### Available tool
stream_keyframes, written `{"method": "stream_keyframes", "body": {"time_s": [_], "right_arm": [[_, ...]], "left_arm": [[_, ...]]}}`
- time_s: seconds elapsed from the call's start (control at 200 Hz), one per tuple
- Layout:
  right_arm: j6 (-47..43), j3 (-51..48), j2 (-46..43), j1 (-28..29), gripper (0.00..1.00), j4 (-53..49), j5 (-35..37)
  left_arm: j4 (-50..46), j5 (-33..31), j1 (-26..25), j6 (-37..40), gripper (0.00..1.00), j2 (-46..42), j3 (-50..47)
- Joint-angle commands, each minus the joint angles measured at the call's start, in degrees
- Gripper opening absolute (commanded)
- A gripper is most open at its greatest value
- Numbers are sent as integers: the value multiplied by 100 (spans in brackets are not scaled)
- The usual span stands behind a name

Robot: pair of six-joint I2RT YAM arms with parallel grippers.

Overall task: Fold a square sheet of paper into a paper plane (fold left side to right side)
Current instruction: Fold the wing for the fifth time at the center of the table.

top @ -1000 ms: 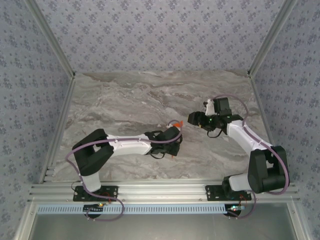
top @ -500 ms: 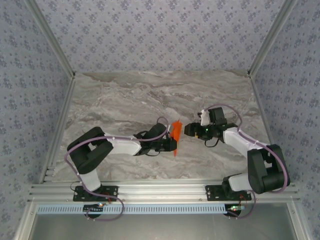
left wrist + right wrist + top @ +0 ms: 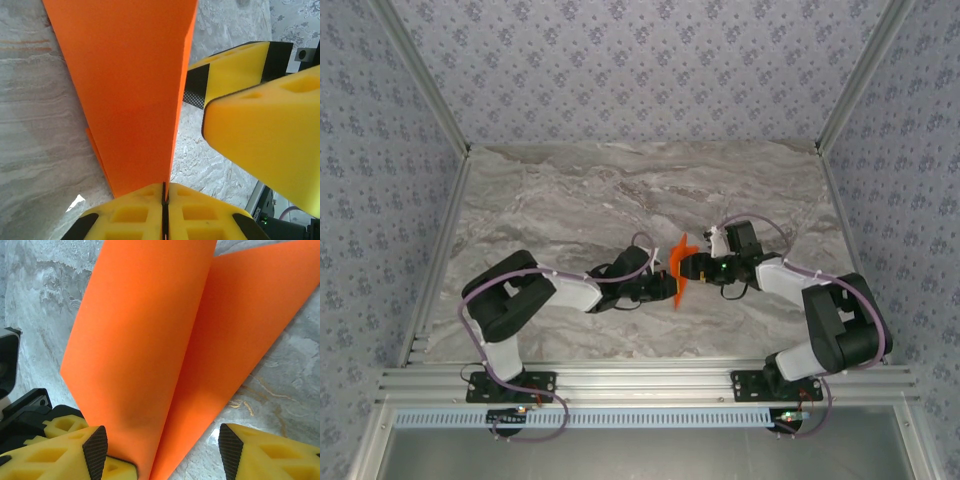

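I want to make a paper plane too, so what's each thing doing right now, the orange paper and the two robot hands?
orange paper: folded, two flaps spread in a V, held upright.
left gripper: jaws shut on the paper's edge.
right gripper: jaws open, one on either side of the paper.

right fingers (image 3: 270,452) move in from beside the folded orange paper (image 3: 678,264) to straddle it, left fingers (image 3: 200,215) swing it upright

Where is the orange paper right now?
In the top view, the folded orange paper stands upright mid-way across the table, pinched by the left gripper, with the right gripper open around it.
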Motion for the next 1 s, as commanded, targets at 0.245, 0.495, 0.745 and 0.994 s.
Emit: {"method": "stream_keyframes", "body": {"time_s": [0.245,0.495,0.745,0.994], "right_arm": [[266,-106,187,-33,64,241,246],[541,-65,363,-60,61,341,427],[705,7,568,-60,61,462,422],[800,102,767,-25,60,526,424]], "left_arm": [[402,228,20,-182,8,364,126],[442,300,21,-248,7,519,197],[428,344,21,-264,7,559,251],[380,384,20,-255,7,595,312]]}}
